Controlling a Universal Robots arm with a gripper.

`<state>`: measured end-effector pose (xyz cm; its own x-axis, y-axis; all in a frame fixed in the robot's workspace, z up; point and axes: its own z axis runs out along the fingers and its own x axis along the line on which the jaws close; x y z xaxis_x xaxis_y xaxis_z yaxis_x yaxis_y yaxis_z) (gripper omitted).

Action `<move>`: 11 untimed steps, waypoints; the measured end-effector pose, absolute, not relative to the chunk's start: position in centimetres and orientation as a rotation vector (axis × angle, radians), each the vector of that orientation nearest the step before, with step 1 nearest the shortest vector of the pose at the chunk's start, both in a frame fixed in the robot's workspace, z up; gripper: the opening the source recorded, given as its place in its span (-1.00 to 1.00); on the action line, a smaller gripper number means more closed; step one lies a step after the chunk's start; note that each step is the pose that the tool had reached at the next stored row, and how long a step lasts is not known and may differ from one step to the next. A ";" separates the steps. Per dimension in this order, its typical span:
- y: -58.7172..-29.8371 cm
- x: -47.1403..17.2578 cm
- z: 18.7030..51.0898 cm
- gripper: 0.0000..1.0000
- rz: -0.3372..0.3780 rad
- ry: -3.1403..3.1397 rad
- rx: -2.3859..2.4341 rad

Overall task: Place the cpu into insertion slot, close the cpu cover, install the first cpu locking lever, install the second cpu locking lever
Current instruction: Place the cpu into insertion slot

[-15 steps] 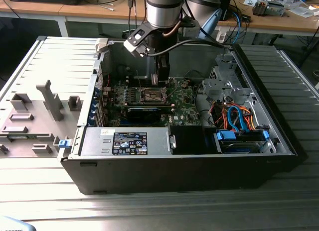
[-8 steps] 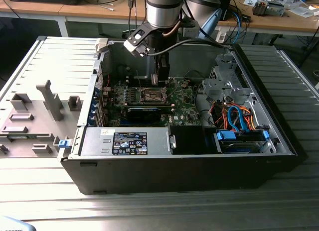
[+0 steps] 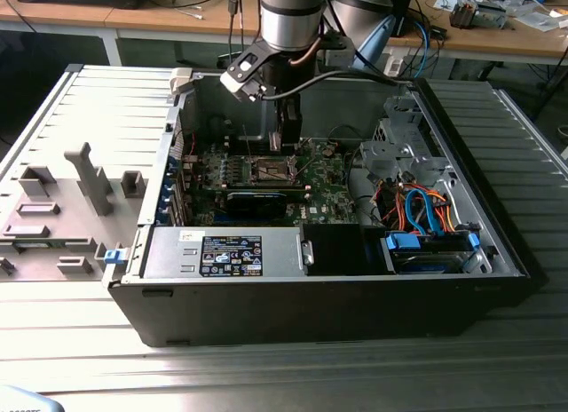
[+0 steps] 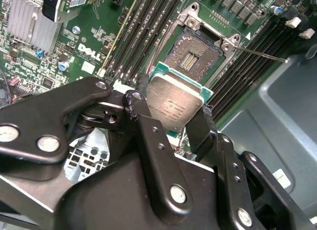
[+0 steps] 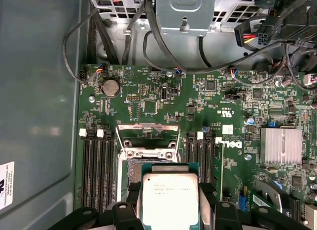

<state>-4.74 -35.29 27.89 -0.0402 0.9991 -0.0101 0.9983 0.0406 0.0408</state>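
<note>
My gripper (image 4: 173, 110) is shut on the cpu (image 4: 176, 102), a thin square chip with a silvery top and green edge, clamped between two black fingers (image 4: 148, 136). The chip hangs tilted just above the insertion slot (image 4: 194, 50), whose dark centre lies bare inside its silvery rim. In the first wrist view the cpu (image 5: 170, 198) hides most of the socket, and the cpu cover (image 5: 147, 140) stands swung open beyond it. A thin metal lever rod (image 4: 262, 54) sticks out beside the socket. The exterior view shows the gripper (image 3: 277, 146) lowered into the computer case over the insertion slot (image 3: 272, 170).
Long black memory slots (image 4: 143, 29) flank the socket on both sides. A finned heatsink (image 5: 281, 145) and a black graphics card (image 3: 257, 202) lie nearby. Drive cage and coloured cables (image 3: 417, 208) fill the exterior view's right. Case walls (image 3: 266, 314) enclose the board. A grey fixture plate (image 3: 62, 208) sits outside.
</note>
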 end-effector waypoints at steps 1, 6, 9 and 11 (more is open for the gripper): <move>-35.3 -4.7 27.9 0.09 0.035 2.240 2.151; -35.3 -4.7 27.8 0.09 0.035 2.240 2.151; -35.3 -4.7 27.7 0.09 0.035 2.240 2.151; -35.3 -4.8 27.5 0.09 0.035 2.240 2.151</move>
<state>-4.76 -35.29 27.54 -0.0402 0.9991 -0.0100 0.9983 0.0406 0.0408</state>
